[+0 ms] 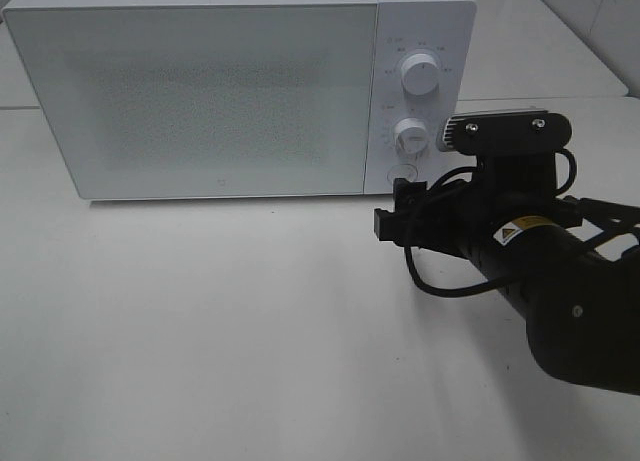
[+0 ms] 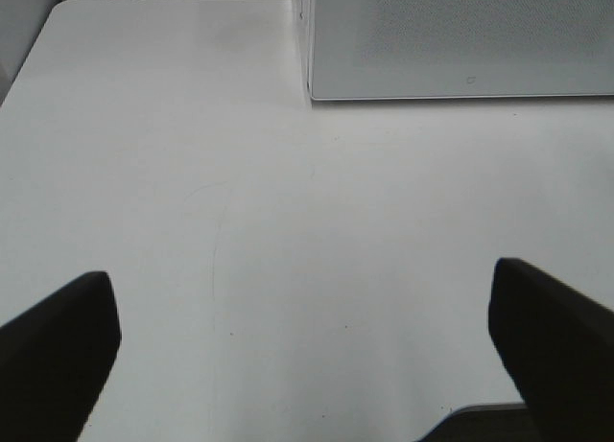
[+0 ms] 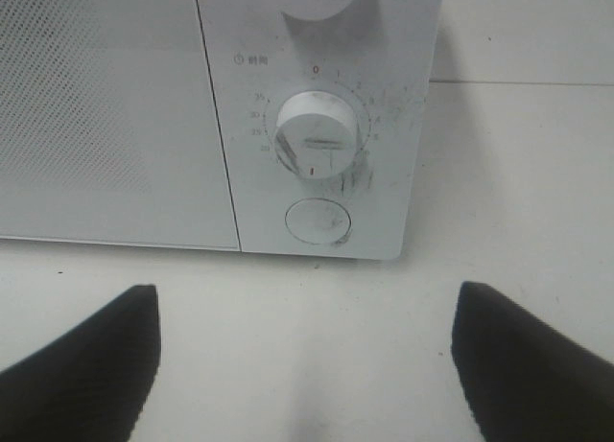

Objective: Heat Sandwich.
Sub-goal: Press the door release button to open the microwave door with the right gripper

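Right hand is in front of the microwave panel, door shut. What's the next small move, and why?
Probably roll the right hand in front of the panel to line it up with the lower knob for turning. The microwave door is closed, and the open hand faces that knob without touching it yet, so a roll of the wrist to suit it seems the likely next step.

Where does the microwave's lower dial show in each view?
Exterior high: lower dial on the control panel, right of the door, above the round button.
Left wrist: not in it; only a corner of the door shows.
Right wrist: lower dial mid-picture, directly over the round button.
Shared landmark: the speckled microwave door.
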{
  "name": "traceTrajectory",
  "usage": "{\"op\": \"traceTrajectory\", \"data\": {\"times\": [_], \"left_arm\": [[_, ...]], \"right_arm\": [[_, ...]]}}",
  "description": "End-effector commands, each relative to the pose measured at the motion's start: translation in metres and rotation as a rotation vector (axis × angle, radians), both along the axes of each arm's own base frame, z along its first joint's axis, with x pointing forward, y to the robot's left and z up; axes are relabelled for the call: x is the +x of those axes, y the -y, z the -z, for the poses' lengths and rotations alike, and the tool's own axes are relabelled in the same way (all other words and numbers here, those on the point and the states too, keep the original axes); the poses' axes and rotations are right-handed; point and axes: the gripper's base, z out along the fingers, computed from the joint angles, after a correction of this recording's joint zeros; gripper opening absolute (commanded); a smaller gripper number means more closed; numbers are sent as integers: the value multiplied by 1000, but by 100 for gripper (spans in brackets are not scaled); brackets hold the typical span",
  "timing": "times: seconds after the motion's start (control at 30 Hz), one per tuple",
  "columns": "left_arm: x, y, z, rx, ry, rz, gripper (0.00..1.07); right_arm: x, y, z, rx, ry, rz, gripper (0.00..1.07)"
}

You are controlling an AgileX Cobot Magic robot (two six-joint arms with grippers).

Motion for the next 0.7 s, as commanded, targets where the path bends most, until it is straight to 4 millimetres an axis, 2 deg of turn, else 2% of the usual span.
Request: {"op": "traceTrajectory", "data": {"times": [0.03, 0.37, 0.5, 0.53, 0.63, 0.7], "left_arm": [[-2, 0, 0, -4, 26, 1, 98], [-2, 0, 0, -4, 26, 1, 98], [-2, 0, 0, -4, 26, 1, 98], [-2, 0, 0, -4, 26, 1, 98], [-2, 0, 0, -4, 26, 1, 98], [-2, 0, 0, -4, 26, 1, 98]], "right_arm": [[-1, -4, -2, 5, 7, 5, 76], [-1, -4, -1, 55, -2, 23, 76], [-1, -4, -1, 241, -18, 95, 76], [-1, -4, -1, 241, -18, 95, 76], [-1, -4, -1, 452, -36, 176, 76], [-1, -4, -1, 498, -41, 194, 75]]}}
